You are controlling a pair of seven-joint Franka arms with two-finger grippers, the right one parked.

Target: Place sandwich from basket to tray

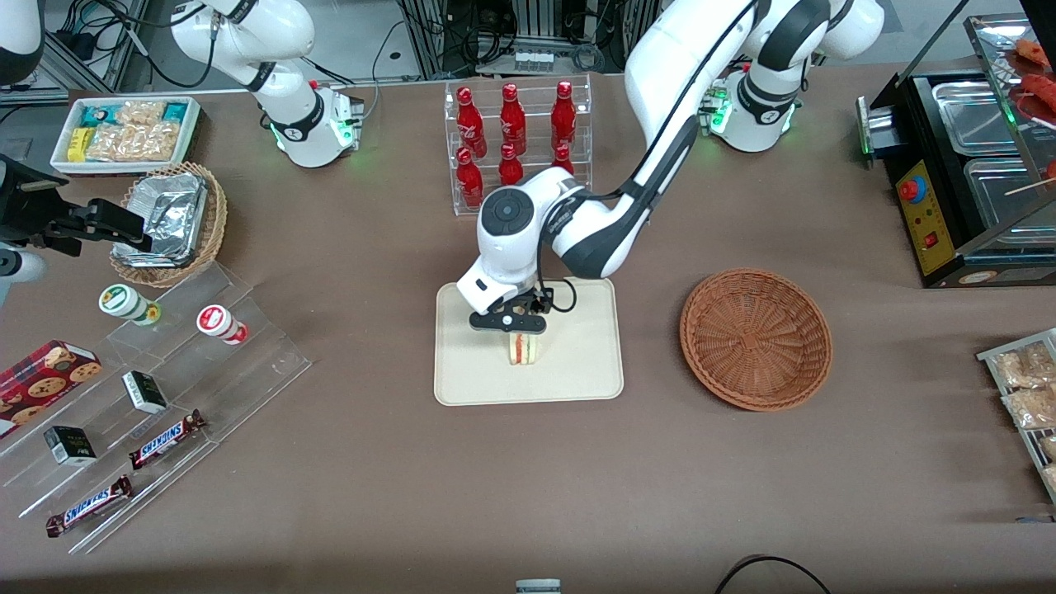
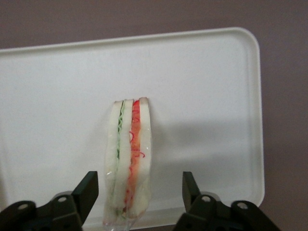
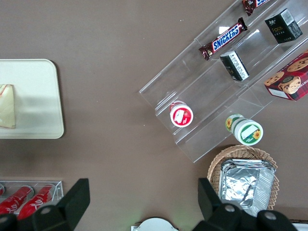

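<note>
The sandwich (image 1: 522,350), a white-bread wedge with red-orange and green filling, stands on edge on the cream tray (image 1: 577,371). It also shows in the left wrist view (image 2: 129,159) and in the right wrist view (image 3: 7,106). My left gripper (image 1: 513,323) hovers just above it. Its fingers (image 2: 86,195) are open, one on each side of the sandwich with a gap to each. The tray also shows in the left wrist view (image 2: 207,96). The reddish-brown wicker basket (image 1: 755,338) sits empty beside the tray, toward the working arm's end.
A clear rack of red bottles (image 1: 516,136) stands farther from the front camera than the tray. A foil-lined lighter basket (image 1: 169,223), a snack tray (image 1: 124,132) and clear display steps with candy bars (image 1: 165,437) lie toward the parked arm's end. A black appliance (image 1: 965,173) stands at the working arm's end.
</note>
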